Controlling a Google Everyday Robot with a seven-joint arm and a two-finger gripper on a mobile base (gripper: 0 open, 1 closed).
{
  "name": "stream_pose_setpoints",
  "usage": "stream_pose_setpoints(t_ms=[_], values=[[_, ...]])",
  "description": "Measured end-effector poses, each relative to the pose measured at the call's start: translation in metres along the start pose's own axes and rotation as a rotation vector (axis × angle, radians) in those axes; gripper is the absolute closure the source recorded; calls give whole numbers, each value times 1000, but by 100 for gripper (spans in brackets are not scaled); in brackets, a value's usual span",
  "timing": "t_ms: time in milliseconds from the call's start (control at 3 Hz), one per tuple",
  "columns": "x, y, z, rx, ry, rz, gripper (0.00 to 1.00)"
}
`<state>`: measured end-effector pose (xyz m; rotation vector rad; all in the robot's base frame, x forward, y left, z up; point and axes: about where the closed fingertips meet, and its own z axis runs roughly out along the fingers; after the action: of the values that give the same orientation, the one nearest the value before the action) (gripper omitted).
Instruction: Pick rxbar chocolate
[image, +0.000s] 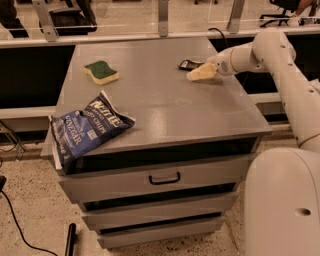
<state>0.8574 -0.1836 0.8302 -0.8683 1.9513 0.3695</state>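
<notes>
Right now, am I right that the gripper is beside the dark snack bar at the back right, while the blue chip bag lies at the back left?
Not quite: the camera view shows the chip bag at the front left. The gripper is indeed beside the snack bar at the back right.

The end effector (196, 75) at the table's (165, 110) back perhaps half-hides the rxbar chocolate (187, 64).

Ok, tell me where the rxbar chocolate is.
In the camera view, the rxbar chocolate lies at the far right of the cabinet top, just behind the gripper.
</notes>
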Motion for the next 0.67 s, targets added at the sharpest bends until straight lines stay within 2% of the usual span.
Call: stream_pose_setpoints(t_ms=[333, 667], values=[[-3, 0, -2, 0, 0, 0, 87], [-7, -1, -4, 0, 0, 0, 100]])
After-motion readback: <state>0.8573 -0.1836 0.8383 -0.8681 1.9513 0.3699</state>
